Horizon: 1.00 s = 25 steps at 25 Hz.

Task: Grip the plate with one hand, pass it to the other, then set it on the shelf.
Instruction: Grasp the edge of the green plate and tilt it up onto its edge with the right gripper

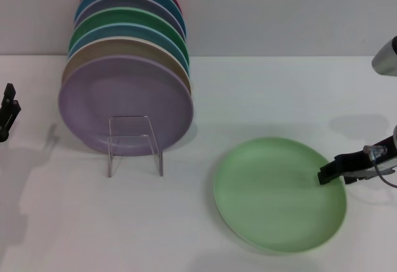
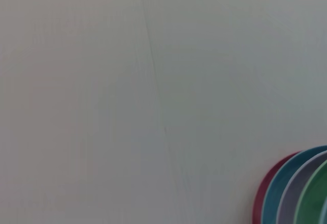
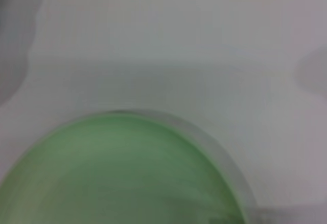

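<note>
The pale mint-green plate (image 1: 273, 191) lies on the white table at the front right, and it fills the lower part of the right wrist view (image 3: 127, 173). My right gripper (image 1: 325, 174) reaches in from the right, and its dark tip lies over the plate's right rim. The shelf (image 1: 133, 136) is a small metal wire rack at the left centre, with a squared front loop. It bears several upright coloured plates, with a lilac plate (image 1: 124, 98) at the front. My left gripper (image 1: 7, 107) is at the far left edge, away from everything.
The white table (image 1: 260, 92) runs back to a pale wall. The rims of the rack's rear plates (image 2: 301, 193) show in a corner of the left wrist view. Bare table lies between the rack and the mint plate.
</note>
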Motion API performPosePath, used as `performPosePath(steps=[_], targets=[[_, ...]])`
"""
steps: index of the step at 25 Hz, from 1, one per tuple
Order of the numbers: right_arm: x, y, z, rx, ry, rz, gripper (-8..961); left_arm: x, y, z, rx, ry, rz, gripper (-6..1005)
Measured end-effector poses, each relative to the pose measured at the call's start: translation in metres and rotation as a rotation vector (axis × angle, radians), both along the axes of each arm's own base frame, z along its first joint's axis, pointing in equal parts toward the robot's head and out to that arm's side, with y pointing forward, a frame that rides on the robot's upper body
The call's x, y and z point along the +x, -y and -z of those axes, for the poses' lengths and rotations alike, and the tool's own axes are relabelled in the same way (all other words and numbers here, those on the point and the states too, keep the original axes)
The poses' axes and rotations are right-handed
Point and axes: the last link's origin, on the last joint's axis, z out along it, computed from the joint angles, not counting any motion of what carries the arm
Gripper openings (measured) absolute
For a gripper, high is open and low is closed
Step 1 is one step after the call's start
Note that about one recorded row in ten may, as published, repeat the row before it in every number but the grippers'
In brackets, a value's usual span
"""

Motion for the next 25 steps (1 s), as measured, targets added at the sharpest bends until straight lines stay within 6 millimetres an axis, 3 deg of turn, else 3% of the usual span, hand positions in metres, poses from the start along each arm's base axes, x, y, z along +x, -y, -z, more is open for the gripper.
performPosePath(steps=[4, 9, 25], targets=[[-0.0025, -0.0015, 0.0034, -0.014, 0.001, -0.007, 655, 0.0, 0.0001, 0.0001, 0.0, 0.0, 0.0, 822], [-0.0055, -0.0018, 0.0064, -0.027, 0.008, -0.018, 427, -0.0001, 0.0001, 0.0001, 0.0, 0.0, 0.0, 821], [-0.0034, 0.0005, 0.0076, -0.045, 0.031, -0.009, 417, 0.0007, -0.0003, 0.0005, -0.002, -0.004, 0.003, 820]])
